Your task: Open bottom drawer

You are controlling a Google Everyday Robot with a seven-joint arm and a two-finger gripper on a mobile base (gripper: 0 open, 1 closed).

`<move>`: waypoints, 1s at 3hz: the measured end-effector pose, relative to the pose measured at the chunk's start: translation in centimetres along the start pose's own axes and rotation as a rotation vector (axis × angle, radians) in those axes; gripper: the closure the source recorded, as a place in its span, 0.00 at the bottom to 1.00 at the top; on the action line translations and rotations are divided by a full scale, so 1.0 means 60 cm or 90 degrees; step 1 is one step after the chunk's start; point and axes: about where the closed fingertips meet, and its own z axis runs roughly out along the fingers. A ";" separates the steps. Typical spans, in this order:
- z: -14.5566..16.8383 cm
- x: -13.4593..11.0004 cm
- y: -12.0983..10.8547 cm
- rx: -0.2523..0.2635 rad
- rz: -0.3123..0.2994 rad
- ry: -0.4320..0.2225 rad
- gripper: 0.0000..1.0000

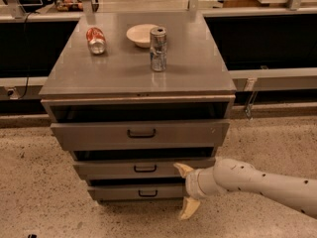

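The bottom drawer (124, 192) is set lowest in the cabinet (124, 73), its handle (147, 193) untouched. Just right of it the gripper (186, 189) is held with fingers (189, 208) spread wide. The upper tip lies at the middle drawer (109, 169), which could be snagged instead. The bottom drawer's right end is hidden behind the gripper.

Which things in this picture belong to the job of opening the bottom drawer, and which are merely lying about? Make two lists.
Belongs to the job: bottom drawer, its black handle, gripper with fingers open in front of that drawer's right end.

Just lying about: red can on its side, white bowl, upright silver can, all on the cabinet top.
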 end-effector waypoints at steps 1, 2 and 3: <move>0.031 0.019 0.016 -0.039 -0.017 0.021 0.00; 0.082 0.055 0.041 -0.075 -0.037 0.034 0.00; 0.142 0.110 0.072 -0.102 -0.023 0.040 0.00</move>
